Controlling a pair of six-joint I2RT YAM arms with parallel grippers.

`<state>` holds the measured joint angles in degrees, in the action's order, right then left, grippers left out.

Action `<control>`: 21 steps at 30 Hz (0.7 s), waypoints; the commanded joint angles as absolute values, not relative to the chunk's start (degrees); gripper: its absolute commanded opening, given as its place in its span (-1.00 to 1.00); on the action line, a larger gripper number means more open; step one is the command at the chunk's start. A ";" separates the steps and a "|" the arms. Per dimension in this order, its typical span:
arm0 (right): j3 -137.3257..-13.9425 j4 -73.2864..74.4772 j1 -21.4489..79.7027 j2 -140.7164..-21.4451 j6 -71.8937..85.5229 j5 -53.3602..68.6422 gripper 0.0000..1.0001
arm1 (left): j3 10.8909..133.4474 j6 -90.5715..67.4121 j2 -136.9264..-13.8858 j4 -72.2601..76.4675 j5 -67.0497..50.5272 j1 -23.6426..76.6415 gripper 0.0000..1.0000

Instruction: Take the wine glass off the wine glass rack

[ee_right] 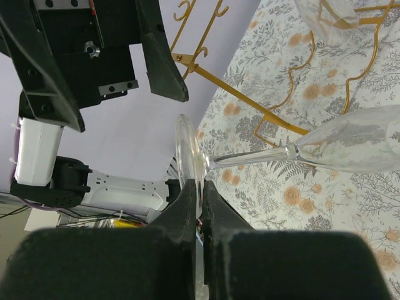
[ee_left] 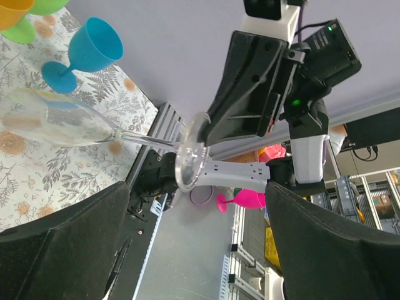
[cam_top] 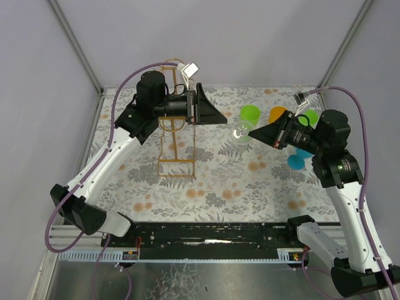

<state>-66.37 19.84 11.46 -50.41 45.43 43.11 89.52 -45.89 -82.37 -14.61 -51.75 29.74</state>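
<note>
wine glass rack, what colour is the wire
The rack is gold-orange wire, clearest in the right wrist view.

Wine glass [ee_right: 350, 147]: clear, hanging upside down in mid-air, off the rack [cam_top: 177, 161], foot disc pinched by right end effector [ee_right: 199, 187], bowl twd bench. Rack: thin gold wire, ladder-like frame w/ curled hooks, standing on bench, left of glass, apart.

Floral table [cam_top: 237, 187] with wine glass rack [cam_top: 177, 161], coloured goblets [cam_top: 250, 114]
</note>
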 commanded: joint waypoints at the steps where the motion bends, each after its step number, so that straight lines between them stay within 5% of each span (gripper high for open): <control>1: -67.10 12.73 11.62 -49.91 45.45 45.28 -1.00 | 89.01 -46.22 -81.51 -10.16 -54.98 30.80 0.76; 21: -67.04 6.78 12.41 -54.19 47.67 48.16 -1.00 | 94.44 -44.00 -88.84 -10.11 -59.01 34.26 0.70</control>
<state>-65.47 12.08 11.66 -54.08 47.53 46.13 91.61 -45.12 -87.81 -13.67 -57.04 33.63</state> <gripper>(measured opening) 0.030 0.864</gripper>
